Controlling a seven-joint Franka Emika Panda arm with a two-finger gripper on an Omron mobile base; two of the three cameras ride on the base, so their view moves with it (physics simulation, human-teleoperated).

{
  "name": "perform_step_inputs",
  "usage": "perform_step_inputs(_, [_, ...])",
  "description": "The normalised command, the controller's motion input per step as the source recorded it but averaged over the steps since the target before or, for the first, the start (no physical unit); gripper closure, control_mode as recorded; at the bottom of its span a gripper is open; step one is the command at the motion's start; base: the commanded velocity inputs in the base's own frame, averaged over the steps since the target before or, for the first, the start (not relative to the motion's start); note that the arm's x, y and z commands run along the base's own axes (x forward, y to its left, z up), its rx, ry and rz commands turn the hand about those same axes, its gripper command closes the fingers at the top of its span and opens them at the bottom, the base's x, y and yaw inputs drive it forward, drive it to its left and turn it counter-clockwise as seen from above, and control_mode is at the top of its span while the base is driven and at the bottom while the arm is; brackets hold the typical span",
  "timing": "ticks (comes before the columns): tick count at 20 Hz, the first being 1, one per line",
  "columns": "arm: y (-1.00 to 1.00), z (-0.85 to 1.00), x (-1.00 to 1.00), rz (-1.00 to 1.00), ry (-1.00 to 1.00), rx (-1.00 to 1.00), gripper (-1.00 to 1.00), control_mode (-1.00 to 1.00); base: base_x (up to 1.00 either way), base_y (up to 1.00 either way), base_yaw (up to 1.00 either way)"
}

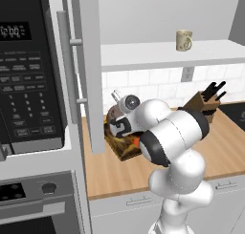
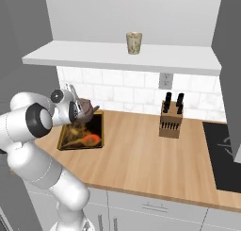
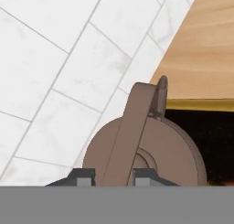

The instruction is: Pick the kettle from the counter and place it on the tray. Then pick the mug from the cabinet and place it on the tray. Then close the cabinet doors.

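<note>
The brownish-grey kettle [image 3: 155, 145] is at the far end of the dark tray [image 2: 95, 126], close to the tiled wall. I cannot tell whether it rests on anything. My gripper [image 3: 114, 176] comes down on it from above, one fingertip pressed close to each side of the thin arched handle. From the base cameras the kettle [image 1: 114, 114] [image 2: 87, 107] is partly hidden by my hand. The tray [image 1: 125, 151] lies on the wooden counter [image 2: 141, 150]. The cream mug [image 1: 183, 40] [image 2: 134, 42] stands upright on the shelf of the cabinet [image 2: 117, 55], whose doors [image 1: 88, 61] are open.
A knife block [image 2: 170, 117] stands by the wall to the right of the tray. A black microwave [image 1: 26, 70] fills the left, with an oven below. A dark cooktop [image 2: 223, 150] lies at the counter's right end. The right cabinet door [image 2: 230, 60] juts forward.
</note>
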Motion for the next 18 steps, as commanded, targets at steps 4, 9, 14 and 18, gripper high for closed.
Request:
perform_step_inputs(4, [0.02,-0.01,-0.01,0.00,0.02,0.00,1.00,-1.00,0.00,0.00,0.00])
perform_step_inputs(9, [0.00,0.05,-0.12,-0.05,0.04,0.00,1.00,-1.00,0.00,0.00,0.00])
perform_step_inputs(14, [-0.05,0.20,-0.03,-0.06,0.10,0.00,1.00,-1.00,0.00,0.00,0.00])
perform_step_inputs(18, [-0.02,0.28,0.00,-0.05,0.21,0.00,1.00,-1.00,0.00,0.00,0.00])
